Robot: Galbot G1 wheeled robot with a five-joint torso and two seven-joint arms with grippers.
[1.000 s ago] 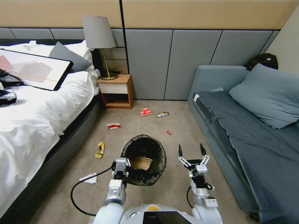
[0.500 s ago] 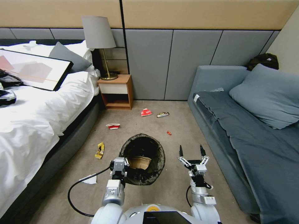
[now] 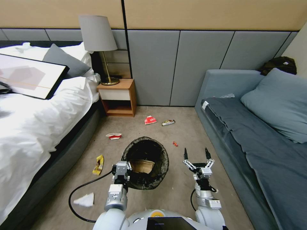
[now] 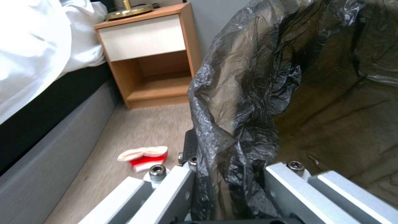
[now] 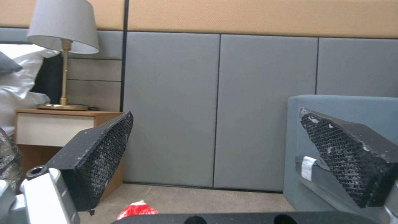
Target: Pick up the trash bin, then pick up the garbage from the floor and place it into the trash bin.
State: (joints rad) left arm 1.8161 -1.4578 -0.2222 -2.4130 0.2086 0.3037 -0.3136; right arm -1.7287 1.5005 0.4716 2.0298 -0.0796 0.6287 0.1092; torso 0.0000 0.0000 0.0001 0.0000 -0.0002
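While left claw [image 3: 122, 168] pinches trash bin [image 3: 145, 163] rim, right claw [image 3: 195, 154] spread wide, holding nothing

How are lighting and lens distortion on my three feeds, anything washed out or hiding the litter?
Head view: wide lens bows the walls; bedding washed out; floor evenly lit, red-and-white pack plain. Left wrist view: the trash bin, its black bag glinting, clamped in the left gripper, hides much floor. Right wrist view: even light; right gripper fingers open, dark against the wall.
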